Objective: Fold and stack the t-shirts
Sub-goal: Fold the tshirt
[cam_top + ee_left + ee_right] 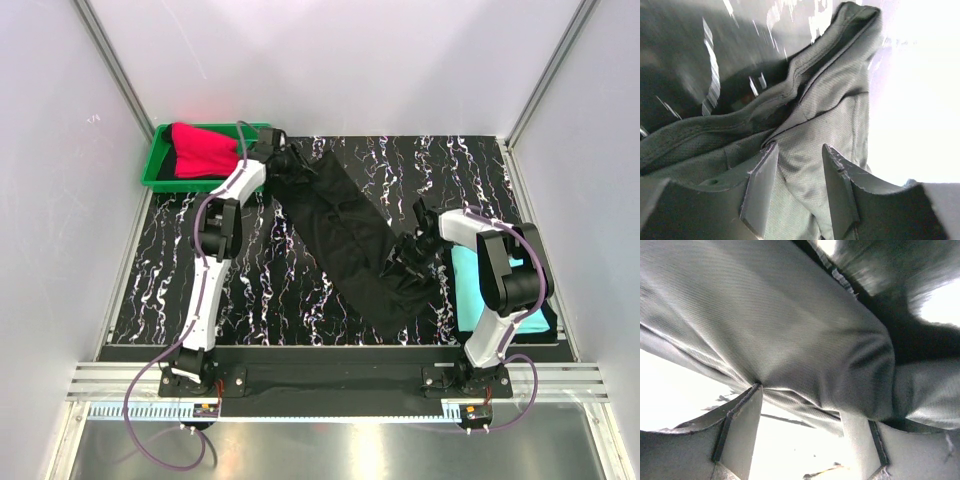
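A black t-shirt (345, 235) lies bunched in a long diagonal strip across the marbled table. My left gripper (287, 160) is at its far upper-left end. In the left wrist view that gripper (800, 147) is open, with the black cloth (830, 100) lying between and beyond its jaws. My right gripper (408, 258) is at the strip's lower right part. Its wrist view shows it (802, 400) open, with a fold of black cloth (765, 315) resting across the fingertips. A bright red t-shirt (205, 145) sits in the tray. A turquoise t-shirt (466, 285) lies flat under the right arm.
The green plastic tray (160, 175) stands at the back left corner, just left of my left gripper. White walls close in the table on the left, the back and the right. Bare marbled tabletop (260, 290) shows between the left arm and the black shirt.
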Action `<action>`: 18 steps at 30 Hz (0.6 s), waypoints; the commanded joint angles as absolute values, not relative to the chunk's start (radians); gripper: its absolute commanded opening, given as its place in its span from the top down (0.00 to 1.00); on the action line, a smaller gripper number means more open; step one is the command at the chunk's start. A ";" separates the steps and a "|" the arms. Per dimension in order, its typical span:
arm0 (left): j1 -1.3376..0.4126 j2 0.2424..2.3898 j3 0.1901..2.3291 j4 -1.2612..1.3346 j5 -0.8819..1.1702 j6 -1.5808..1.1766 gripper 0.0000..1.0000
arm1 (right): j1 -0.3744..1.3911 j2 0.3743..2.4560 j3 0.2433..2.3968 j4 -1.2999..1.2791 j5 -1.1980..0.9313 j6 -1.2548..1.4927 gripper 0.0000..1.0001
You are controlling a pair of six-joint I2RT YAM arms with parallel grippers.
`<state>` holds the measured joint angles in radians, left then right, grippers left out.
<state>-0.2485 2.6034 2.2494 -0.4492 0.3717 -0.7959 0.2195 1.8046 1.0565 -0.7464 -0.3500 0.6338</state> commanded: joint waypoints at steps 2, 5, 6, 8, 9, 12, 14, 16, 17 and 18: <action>-0.204 2.709 2.341 -0.307 0.440 -0.828 0.52 | 0.222 1.835 0.976 -0.543 -0.445 0.866 0.31; -0.198 2.746 2.413 -0.252 0.466 -0.834 0.51 | 0.225 1.830 0.959 -0.468 -0.498 0.990 0.30; -0.198 2.750 2.446 -0.250 0.474 -0.839 0.51 | 0.229 1.818 0.954 -0.447 -0.509 1.018 0.30; -0.204 2.737 2.451 -0.230 0.494 -0.847 0.48 | 0.232 1.806 0.966 -0.411 -0.529 1.066 0.30; -0.206 2.705 2.433 -0.232 0.495 -0.844 0.46 | 0.238 1.790 0.976 -0.411 -0.529 1.068 0.30; -0.216 2.613 2.354 -0.219 0.511 -0.838 0.41 | 0.239 1.761 0.992 -0.411 -0.546 1.043 0.30; -0.227 2.565 2.312 -0.221 0.528 -0.833 0.39 | 0.241 1.752 0.992 -0.416 -0.584 0.988 0.29; -0.239 2.493 2.251 -0.238 0.543 -0.830 0.39 | 0.242 1.733 1.002 -0.451 -0.595 0.907 0.00; -0.244 2.468 2.232 -0.253 0.548 -0.821 0.40 | 0.242 1.720 1.035 -0.498 -0.554 0.799 0.00; -0.248 2.414 2.189 -0.268 0.545 -0.816 0.40 | 0.244 1.710 1.054 -0.596 -0.517 0.738 0.00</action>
<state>-0.2283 2.6019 2.2326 -0.2771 0.4896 -0.8364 0.2352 1.7771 0.9844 -0.4801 -0.5591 0.9222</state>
